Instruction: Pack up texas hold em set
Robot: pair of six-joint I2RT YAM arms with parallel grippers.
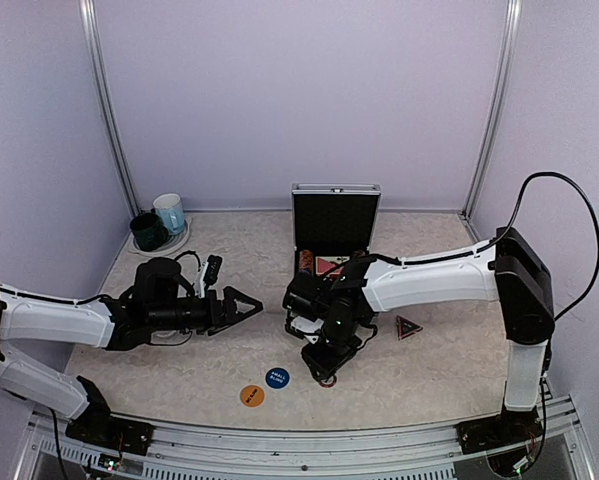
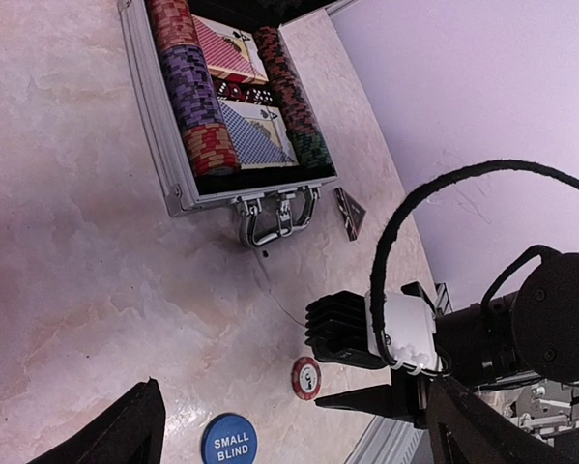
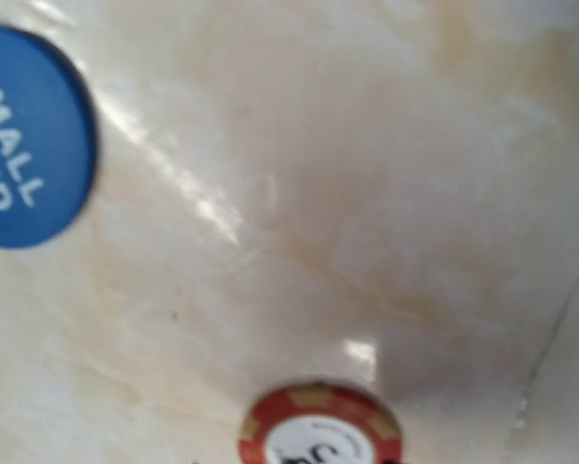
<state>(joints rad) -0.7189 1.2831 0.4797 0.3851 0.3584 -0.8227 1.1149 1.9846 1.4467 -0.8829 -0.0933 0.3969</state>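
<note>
The silver case [image 1: 331, 262] stands open at the back of the table, its black-lined lid [image 1: 335, 218] upright. In the left wrist view the case [image 2: 152, 116] holds rows of chip stacks [image 2: 194, 92] and card decks [image 2: 252, 135], its handle [image 2: 275, 217] facing me. One red chip [image 2: 306, 377] lies flat on the table. My right gripper [image 1: 324, 376] points down over it, one finger [image 2: 366, 398] tipped right beside it. The right wrist view shows this chip [image 3: 320, 430] at the bottom edge, the jaw gap hidden. My left gripper [image 1: 247, 308] hovers open and empty.
A blue "small blind" button [image 1: 277, 377] and an orange button [image 1: 252, 396] lie near the front. The dark triangular marker [image 1: 409, 327] sits right of the case. A dark green mug [image 1: 149, 231] and a light blue mug [image 1: 169, 212] stand at the back left.
</note>
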